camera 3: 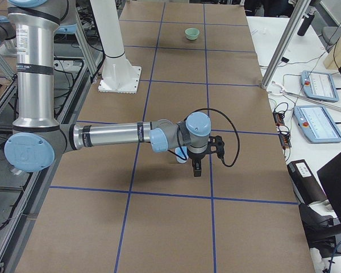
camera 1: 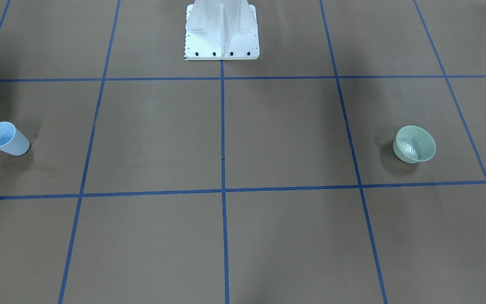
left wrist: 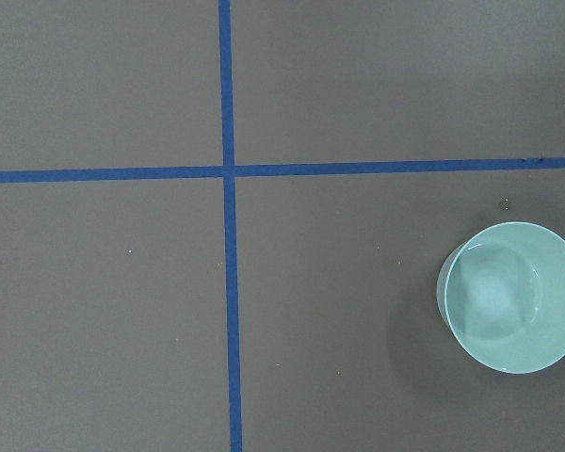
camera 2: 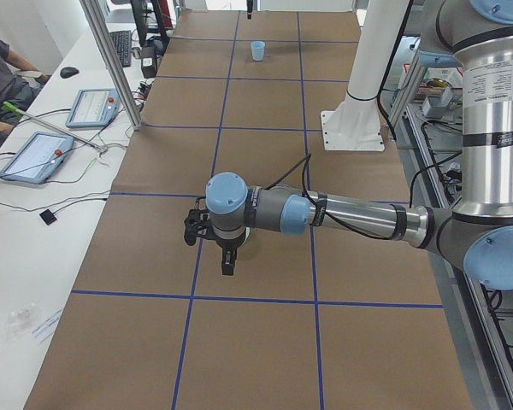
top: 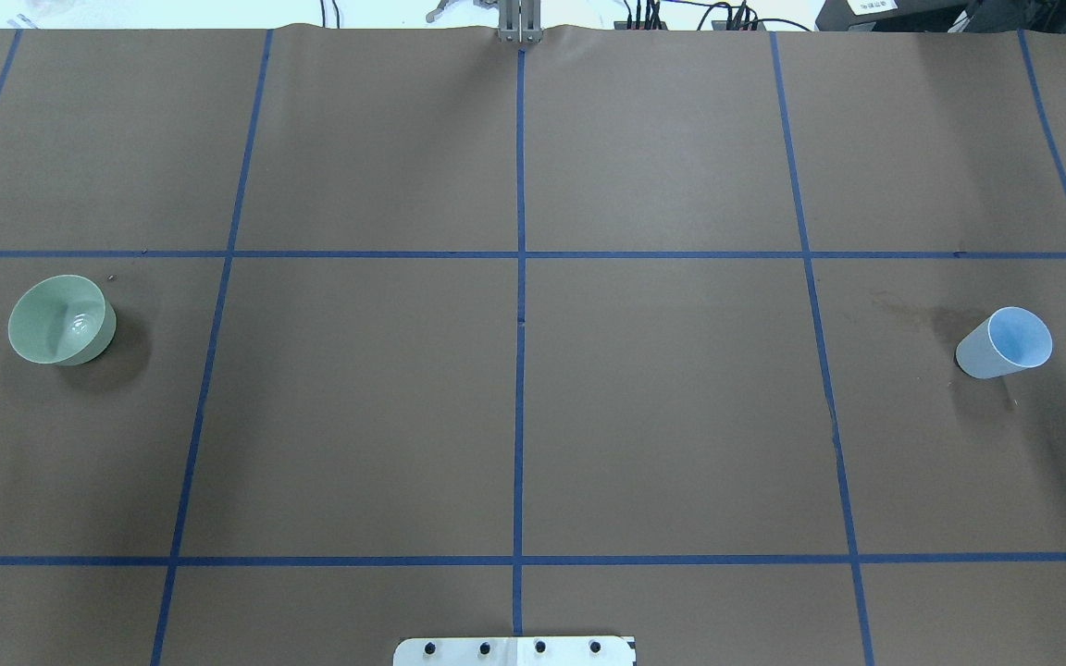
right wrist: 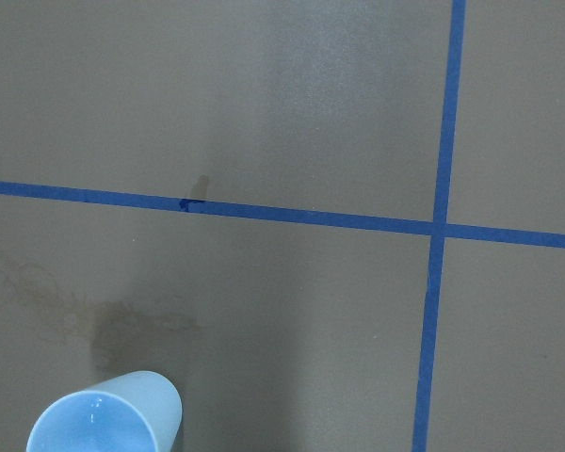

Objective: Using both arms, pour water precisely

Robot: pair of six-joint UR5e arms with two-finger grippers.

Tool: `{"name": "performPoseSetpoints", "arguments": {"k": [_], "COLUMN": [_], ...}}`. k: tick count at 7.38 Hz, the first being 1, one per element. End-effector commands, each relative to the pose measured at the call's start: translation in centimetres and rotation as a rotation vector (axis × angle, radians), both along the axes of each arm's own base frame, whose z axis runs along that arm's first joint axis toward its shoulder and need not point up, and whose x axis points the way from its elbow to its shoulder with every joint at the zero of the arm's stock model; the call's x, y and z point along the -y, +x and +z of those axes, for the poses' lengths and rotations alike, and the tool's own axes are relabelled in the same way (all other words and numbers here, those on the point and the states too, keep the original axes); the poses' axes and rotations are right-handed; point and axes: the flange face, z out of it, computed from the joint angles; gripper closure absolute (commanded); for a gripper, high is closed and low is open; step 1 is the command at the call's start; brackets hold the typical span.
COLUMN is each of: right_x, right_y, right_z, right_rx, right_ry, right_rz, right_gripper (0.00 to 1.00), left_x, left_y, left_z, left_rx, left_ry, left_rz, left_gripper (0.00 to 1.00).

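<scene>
The pale green round plastic bowl [top: 61, 319] stands on the brown paper-covered table [top: 663, 416] at the robot's left end, with clear water [camera 1: 409, 148] in its bottom. The light blue plastic cup [top: 1005, 342] stands at the right end, well apart, a dark damp stain [top: 922, 316] just beside it toward the middle. The white bolted pedestal [camera 1: 222, 31] sits between them at the robot's edge. The grey left arm [camera 2: 350, 218] reaches over the bowl's end, the grey right arm [camera 3: 113, 136] over the cup's.

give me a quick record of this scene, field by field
bowl: green, upright, robot's left side
water: a little, in the bowl
cup: blue, upright, robot's right side
stain: damp mark beside the cup
left claw: above the table near the bowl, state unclear
right claw: above the table near the cup, state unclear
</scene>
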Motion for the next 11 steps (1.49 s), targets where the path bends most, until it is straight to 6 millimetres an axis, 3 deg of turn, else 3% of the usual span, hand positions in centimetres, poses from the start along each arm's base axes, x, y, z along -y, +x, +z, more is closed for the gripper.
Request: {"name": "performPoseSetpoints", "arguments": {"k": [1, 2, 3, 5, 6, 9, 10, 11], "right_x": [-1.0, -1.5, -1.7, -2.9, -3.0, -3.0, -3.0, -3.1], "right_y": [0.5, 0.5, 0.5, 1.3, 1.3, 1.2, 1.2, 1.2], "right_z": [-0.2, -0.1, -1.8, -0.8, -0.7, -0.9, -0.6, -0.4], "right_rx": [0.001, 0.020, 0.032, 0.029, 0.030, 0.049, 0.048, 0.048], "right_ry": [0.003, -0.005, 0.021, 0.001, 0.000, -0.004, -0.011, -0.016], "right_rz": [0.007, 0.002, 0.000, 0.013, 0.013, 0.012, 0.014, 0.014], "right_gripper": [0.00, 0.00, 0.00, 0.00, 0.00, 0.00, 0.00, 0.00], "left_x": [0.7, 0.6, -0.3, -0.6, -0.3, 1.3, 1.4, 1.4], "left_y": [0.0, 0.0, -0.1, -0.1, 0.1, 0.5, 0.7, 0.9], "left_z": [-1.5, -1.5, -1.8, -1.3, 0.0, -0.7, -0.2, 2.7], "left_rx": [0.012, 0.014, 0.011, 0.010, 0.016, 0.005, 0.002, -0.003], "left_ry": [0.029, 0.023, 0.028, 0.021, 0.002, -0.031, 0.009, -0.023], "left_rz": [-0.011, -0.012, -0.011, -0.009, -0.003, -0.058, -0.053, -0.048], "left_gripper": [0.00, 0.00, 0.00, 0.00, 0.00, 0.00, 0.00, 0.00]}}
